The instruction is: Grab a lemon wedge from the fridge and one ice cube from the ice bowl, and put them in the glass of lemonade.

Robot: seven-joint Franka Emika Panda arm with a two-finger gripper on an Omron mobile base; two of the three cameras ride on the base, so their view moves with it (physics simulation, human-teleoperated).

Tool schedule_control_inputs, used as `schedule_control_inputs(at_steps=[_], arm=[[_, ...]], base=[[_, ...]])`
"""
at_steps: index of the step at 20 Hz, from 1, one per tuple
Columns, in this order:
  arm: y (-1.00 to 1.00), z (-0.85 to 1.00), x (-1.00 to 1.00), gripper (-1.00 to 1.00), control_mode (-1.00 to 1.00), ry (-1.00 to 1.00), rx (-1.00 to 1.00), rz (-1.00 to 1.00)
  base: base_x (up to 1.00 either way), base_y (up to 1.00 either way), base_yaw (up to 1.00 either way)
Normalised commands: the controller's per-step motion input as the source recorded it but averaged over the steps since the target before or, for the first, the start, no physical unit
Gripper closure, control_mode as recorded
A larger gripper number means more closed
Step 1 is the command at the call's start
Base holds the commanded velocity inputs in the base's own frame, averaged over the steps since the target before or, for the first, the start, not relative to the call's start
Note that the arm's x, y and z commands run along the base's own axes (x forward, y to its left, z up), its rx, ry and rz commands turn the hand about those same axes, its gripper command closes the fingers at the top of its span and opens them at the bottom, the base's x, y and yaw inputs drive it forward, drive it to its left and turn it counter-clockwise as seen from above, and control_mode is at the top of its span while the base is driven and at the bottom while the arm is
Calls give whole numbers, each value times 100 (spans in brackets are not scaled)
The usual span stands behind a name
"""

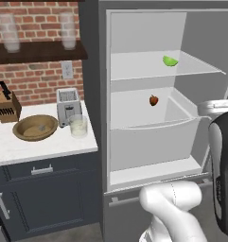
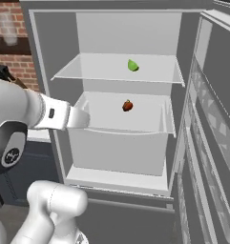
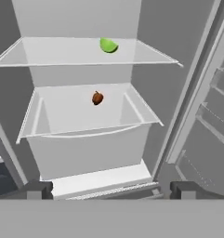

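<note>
matt grey fridge [image 1: 94, 94], wooden ice bowl [image 1: 35, 127], brick wall [image 1: 37, 80]

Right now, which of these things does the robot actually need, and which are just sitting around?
Needed: the lemon wedge on the upper shelf of the open fridge, the wooden ice bowl, the ice cube inside it, the glass of lemonade.

Just lying about: small dark red fruit, toaster, knife block, tall shelf glasses.

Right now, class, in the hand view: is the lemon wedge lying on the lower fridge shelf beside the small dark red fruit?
No. The lemon wedge lies on the upper glass shelf, while the dark red fruit sits alone on the shelf below.
</note>
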Motion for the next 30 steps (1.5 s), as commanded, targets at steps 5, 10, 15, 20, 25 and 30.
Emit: schedule_control_inputs(at_steps=[5,10,15,20,25,30], arm=[[0,68,21,-100,-100,1,-17,0],[-10,11,24,-100,-100,0,-1,2],[-14,-5,64,-100,-100,0,0,-1],[-46,0,96,-100,-100,6,1,3],[-42,-15,81,-100,-100,-1,3,4],[-20,-11,90,-100,-100,0,0,2]], base=[[0,0,0],[0,0,0],[0,0,0],[0,0,0],[0,0,0],[0,0,0]])
